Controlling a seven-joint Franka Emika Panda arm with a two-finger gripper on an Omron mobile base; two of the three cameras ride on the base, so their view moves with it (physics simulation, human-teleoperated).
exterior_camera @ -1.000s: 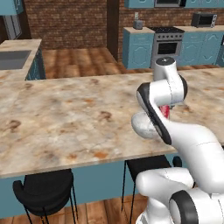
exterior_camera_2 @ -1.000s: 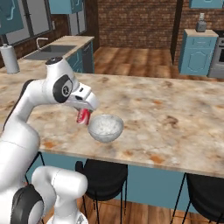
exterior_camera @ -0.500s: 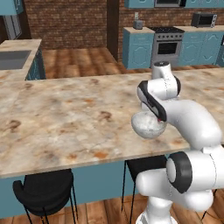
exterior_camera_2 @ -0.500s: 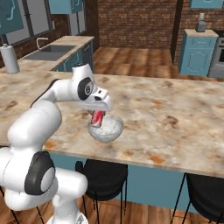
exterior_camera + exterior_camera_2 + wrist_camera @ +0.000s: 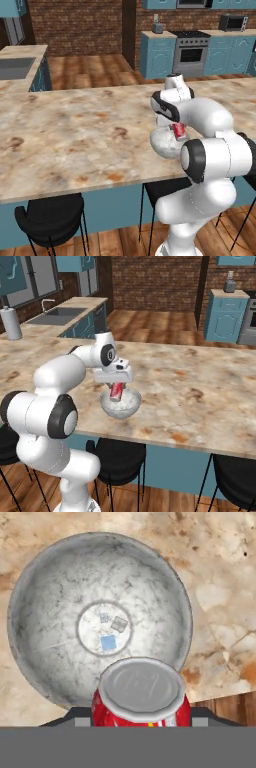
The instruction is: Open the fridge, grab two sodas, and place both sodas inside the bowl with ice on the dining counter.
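Black stools (image 5: 52, 220) stand below the end effector (image 5: 116, 390). Well beyond it, a stove (image 5: 192, 52) among teal cabinets (image 5: 157, 54); far off to its left, a sink (image 5: 52, 315) and perhaps a paper-towel roll (image 5: 11, 324).

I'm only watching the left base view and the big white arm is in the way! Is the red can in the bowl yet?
Observer: Not yet. In the hand view the red can is gripped by the tool, above the bowl's near edge.
Operator: Is there ice in it?
Observer: The hand view shows a few small pale cubes at the bowl's bottom.
Operator: Is the other soda in there?
Observer: No, just the cubes lie inside the bowl.
Operator: Is the bowl near the edge of the counter?
Observer: Yes. In the right base view it sits close to the dining counter's front edge, above a black stool.
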